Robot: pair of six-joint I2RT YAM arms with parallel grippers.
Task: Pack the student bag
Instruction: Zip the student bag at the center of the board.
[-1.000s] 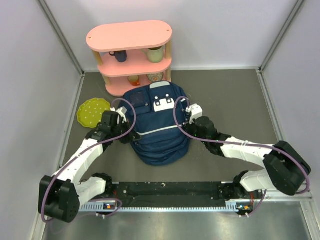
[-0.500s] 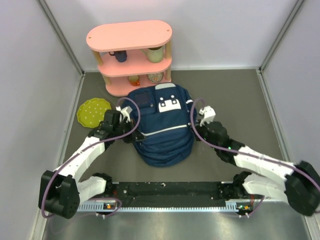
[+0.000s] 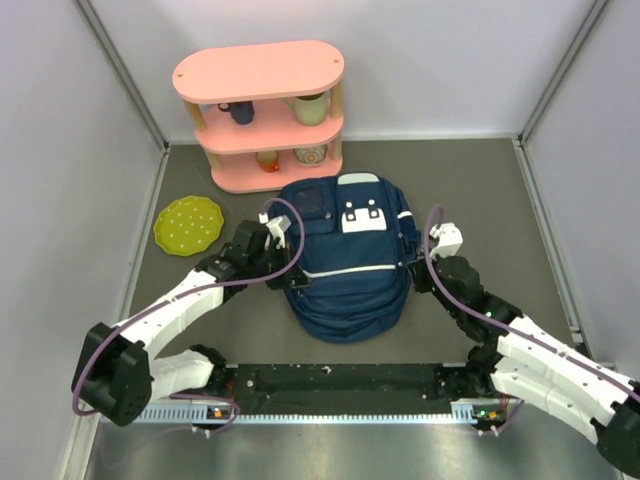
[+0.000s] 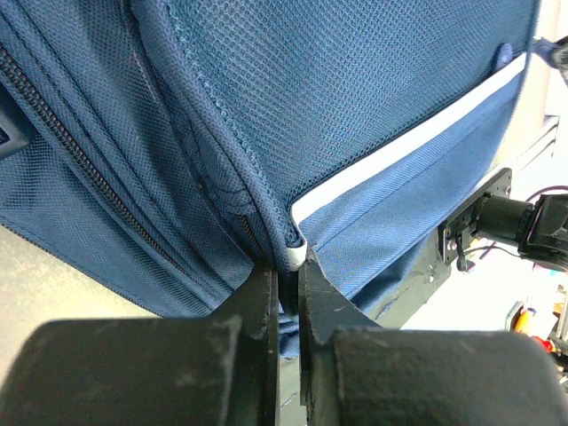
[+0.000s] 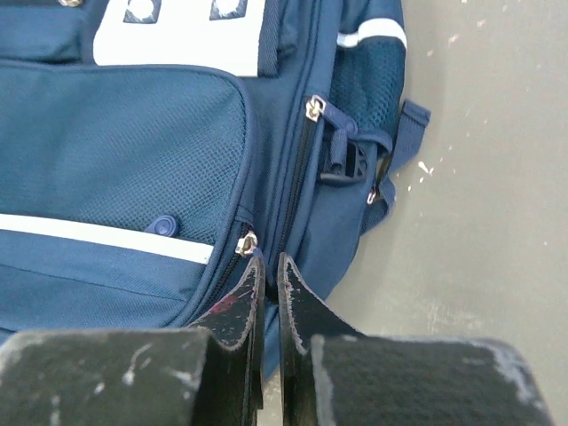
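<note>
The student bag [image 3: 345, 265], navy blue with a white stripe and a white buckle patch, lies on the grey table between my arms. My left gripper [image 3: 287, 268] is shut on the bag's left side; in the left wrist view [image 4: 286, 266] the jaws pinch a fold at the white stripe's end [image 4: 297, 253]. My right gripper [image 3: 418, 272] is shut on the bag's right side; in the right wrist view [image 5: 267, 263] the jaws pinch fabric beside a zipper pull [image 5: 246, 242]. The bag fills much of both wrist views [image 4: 355, 106] [image 5: 124, 142].
A pink three-tier shelf [image 3: 260, 110] with cups and bowls stands behind the bag at the back. A yellow-green plate [image 3: 187, 224] lies at the left. Grey walls close in on both sides.
Both grippers have moved to the right with the bag between them. The bag has slid right, away from the plate.
</note>
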